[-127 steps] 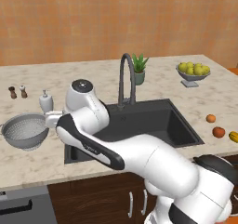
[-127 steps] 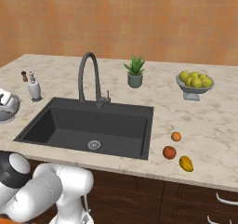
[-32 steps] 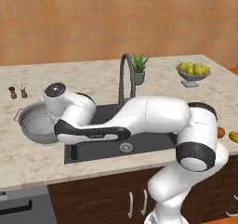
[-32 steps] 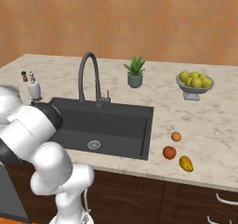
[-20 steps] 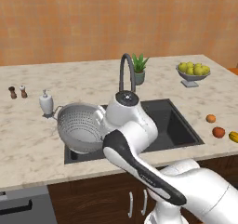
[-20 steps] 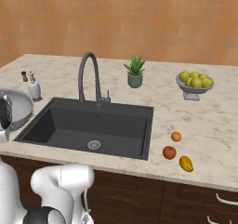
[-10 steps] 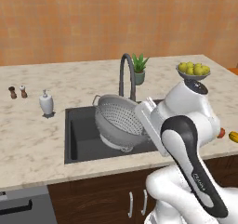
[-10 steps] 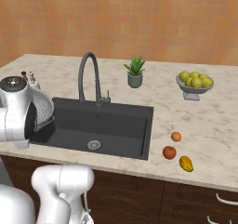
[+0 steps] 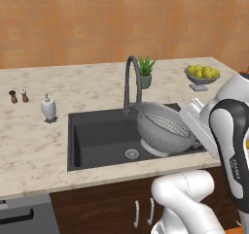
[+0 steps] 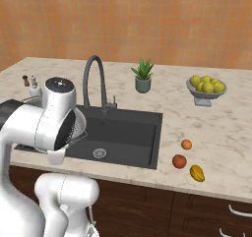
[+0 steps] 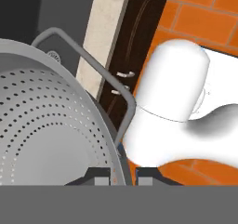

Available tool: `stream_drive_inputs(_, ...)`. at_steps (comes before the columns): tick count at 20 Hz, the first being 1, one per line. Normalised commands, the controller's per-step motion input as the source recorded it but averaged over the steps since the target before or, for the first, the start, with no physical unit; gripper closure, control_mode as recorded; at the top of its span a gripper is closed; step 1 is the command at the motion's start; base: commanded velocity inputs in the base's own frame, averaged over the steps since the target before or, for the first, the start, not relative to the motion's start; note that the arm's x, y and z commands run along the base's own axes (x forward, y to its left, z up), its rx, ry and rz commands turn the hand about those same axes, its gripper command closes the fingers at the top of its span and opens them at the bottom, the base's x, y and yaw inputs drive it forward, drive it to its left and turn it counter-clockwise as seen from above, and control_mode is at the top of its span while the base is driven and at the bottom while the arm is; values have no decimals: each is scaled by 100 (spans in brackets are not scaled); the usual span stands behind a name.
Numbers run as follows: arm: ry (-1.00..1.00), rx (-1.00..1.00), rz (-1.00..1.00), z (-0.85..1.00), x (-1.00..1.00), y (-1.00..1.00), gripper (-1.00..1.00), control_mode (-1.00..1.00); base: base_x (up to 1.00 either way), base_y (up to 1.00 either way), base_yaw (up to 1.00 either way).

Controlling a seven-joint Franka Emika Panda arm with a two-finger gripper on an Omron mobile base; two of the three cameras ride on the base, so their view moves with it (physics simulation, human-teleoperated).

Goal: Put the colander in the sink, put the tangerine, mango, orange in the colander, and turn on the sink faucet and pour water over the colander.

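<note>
Left base view: colander (image 9: 164,126) held tilted over sink (image 9: 92,143), beside faucet (image 9: 131,80).

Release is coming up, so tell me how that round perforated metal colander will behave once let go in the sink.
The round perforated silvery metal colander looks rigid and probably light. It hangs tilted on its side over the dark rectangular sink, so it would likely rock or roll on its curved wall before settling onto its small base ring.

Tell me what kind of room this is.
A home kitchen, rendered: a dark sink with a gooseneck faucet set in a marbled counter, cabinets below, and a fruit bowl by the wall.
</note>
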Motion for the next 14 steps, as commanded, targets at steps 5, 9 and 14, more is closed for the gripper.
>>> stream_drive_inputs(5,0,0,-5,0,0,-100,100,-100,0,0,0)
stream_drive_inputs(9,0,0,-9,0,1,-100,100,-100,0,0,0)
stream_drive_inputs(14,1,0,-3,0,29,-88,100,-100,0,0,0)
